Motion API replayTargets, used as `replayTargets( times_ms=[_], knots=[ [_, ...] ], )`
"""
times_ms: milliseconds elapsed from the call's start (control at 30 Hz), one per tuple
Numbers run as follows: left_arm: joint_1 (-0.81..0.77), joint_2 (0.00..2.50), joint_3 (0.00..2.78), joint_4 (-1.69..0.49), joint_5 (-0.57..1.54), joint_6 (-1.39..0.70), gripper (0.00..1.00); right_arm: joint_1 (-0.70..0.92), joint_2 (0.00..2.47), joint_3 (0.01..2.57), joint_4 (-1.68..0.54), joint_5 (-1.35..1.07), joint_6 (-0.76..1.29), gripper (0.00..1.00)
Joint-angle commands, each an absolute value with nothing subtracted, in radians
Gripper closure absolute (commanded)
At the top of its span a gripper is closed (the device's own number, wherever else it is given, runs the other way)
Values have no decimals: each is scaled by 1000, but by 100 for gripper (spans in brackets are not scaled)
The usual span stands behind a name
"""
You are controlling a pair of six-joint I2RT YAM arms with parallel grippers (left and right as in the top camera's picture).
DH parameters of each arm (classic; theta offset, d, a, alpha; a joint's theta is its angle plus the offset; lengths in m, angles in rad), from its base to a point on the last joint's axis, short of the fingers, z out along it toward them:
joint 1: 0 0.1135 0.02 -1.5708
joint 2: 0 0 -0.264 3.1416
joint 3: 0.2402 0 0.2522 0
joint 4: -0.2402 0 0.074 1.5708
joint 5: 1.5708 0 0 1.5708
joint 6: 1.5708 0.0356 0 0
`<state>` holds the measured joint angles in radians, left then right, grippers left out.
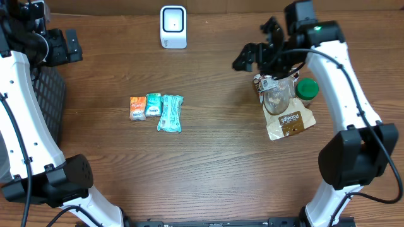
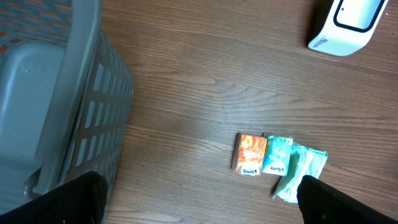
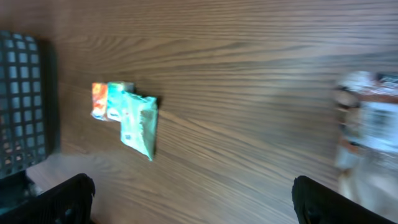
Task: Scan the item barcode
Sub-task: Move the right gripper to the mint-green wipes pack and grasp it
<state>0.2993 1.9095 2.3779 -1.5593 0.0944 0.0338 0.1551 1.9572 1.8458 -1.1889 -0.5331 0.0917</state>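
The clear packet (image 1: 276, 94) lies at the right of the table. It overlaps a brown pouch (image 1: 289, 123) and sits beside a green-lidded jar (image 1: 307, 89), long axis roughly front to back. The right gripper (image 1: 255, 53) hangs just beside its far end, spread wide and empty. The left gripper (image 1: 63, 47), also spread and empty, is well apart by the basket (image 1: 47, 101), so the right arm is nearer.

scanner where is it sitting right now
The white scanner stands top centre in the overhead view, beyond the row of three small packets; the left wrist view shows it at top right.
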Motion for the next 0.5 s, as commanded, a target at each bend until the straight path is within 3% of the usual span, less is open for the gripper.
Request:
replayTargets(
  times_ms=[0, 133, 333, 467],
  knots=[
    [301, 1893, 2398, -1559, 101, 49, 0, 228, 1960, 1763, -1113, -604, 163, 0],
    [301, 1893, 2398, -1559, 101, 49, 0, 313, 1961, 1662, -970, -587, 229, 0],
    [301, 1893, 2398, -1559, 101, 49, 0, 450, 1963, 1522, -722, -421, 455, 36],
    [301, 1893, 2397, -1559, 101, 49, 0, 530, 1985, 1438, -541, -382, 551, 38]
  ],
)
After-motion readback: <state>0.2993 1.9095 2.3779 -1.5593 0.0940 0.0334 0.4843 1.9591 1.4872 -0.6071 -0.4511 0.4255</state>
